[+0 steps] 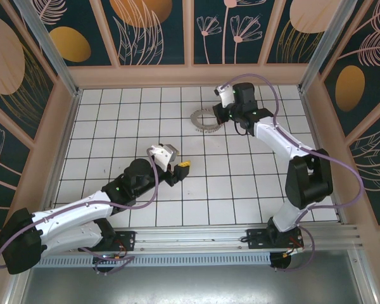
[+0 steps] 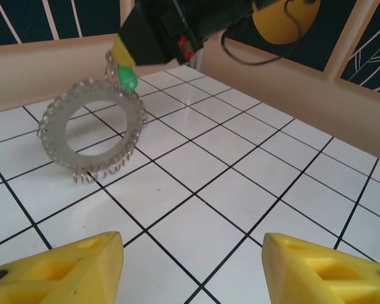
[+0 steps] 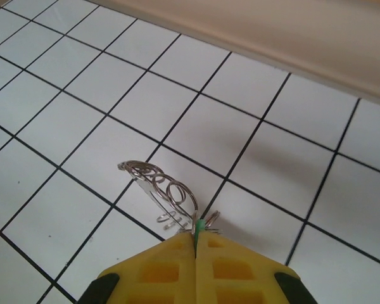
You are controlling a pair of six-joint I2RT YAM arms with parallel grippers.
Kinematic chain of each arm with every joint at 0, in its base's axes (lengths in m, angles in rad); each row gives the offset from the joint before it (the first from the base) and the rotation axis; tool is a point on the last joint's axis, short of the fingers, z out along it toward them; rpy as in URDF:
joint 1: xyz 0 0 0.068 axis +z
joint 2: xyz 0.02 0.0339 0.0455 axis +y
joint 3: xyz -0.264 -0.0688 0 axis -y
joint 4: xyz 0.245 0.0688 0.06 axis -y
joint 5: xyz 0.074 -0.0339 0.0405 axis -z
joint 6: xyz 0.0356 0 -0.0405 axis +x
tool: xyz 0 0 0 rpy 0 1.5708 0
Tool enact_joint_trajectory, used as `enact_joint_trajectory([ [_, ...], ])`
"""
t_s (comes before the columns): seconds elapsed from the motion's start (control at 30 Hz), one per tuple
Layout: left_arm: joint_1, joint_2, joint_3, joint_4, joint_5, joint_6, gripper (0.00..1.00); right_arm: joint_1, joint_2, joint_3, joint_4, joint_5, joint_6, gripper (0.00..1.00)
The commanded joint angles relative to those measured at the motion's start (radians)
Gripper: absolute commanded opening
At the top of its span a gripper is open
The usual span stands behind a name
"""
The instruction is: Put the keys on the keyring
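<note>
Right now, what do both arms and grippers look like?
Left arm and right arm: white links, black joint housings, lilac cables looping alongside. Left gripper and right gripper: blocky yellow fingers with recessed pockets, black at the base.

The keyring (image 2: 52, 136) was dull grey metal, fringed with loops (image 2: 92, 174) of thin, bright metal; the green key (image 2: 128, 78) had a glossy plastic head. The fingers (image 2: 63, 269) were matt yellow plastic. The table (image 2: 240, 164) was smooth, glossy white tile with dark joints.
</note>
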Motion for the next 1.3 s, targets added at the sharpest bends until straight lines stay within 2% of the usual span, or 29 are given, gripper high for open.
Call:
enact_joint_trajectory([
  [0.0,0.002,-0.015,-0.01,0.046,-0.012,-0.007,0.59,0.0,0.003,-0.079,0.091,-0.101,0.065,0.0],
  [0.1,0.003,-0.026,-0.014,0.065,0.002,-0.011,0.6,0.005,-0.048,-0.216,0.181,-0.134,0.129,0.0],
  [0.43,0.004,0.076,0.015,0.124,0.055,-0.035,0.61,0.098,-0.249,-0.608,0.369,-0.085,0.319,0.02],
  [0.87,0.004,0.089,0.072,0.06,0.066,-0.062,0.63,0.174,-0.295,-0.885,0.64,-0.043,0.495,0.2],
  [1.03,0.004,0.114,0.108,0.011,0.032,-0.076,0.64,0.229,-0.327,-0.89,0.606,-0.006,0.487,0.26],
  [1.07,0.004,0.12,0.117,-0.003,0.015,-0.077,0.66,0.242,-0.346,-0.882,0.581,0.009,0.475,0.28],
  [1.1,0.004,0.124,0.128,-0.018,-0.007,-0.081,0.74,0.255,-0.373,-0.867,0.545,0.029,0.46,0.31],
  [1.13,0.004,0.128,0.139,-0.035,-0.039,-0.082,0.94,0.264,-0.405,-0.852,0.506,0.047,0.443,0.34],
  [1.17,0.004,0.129,0.147,-0.05,-0.074,-0.086,0.98,0.268,-0.439,-0.837,0.474,0.062,0.426,0.37],
  [1.27,0.026,0.131,0.167,-0.095,-0.19,-0.089,0.98,0.267,-0.564,-0.797,0.385,0.139,0.366,0.54],
])
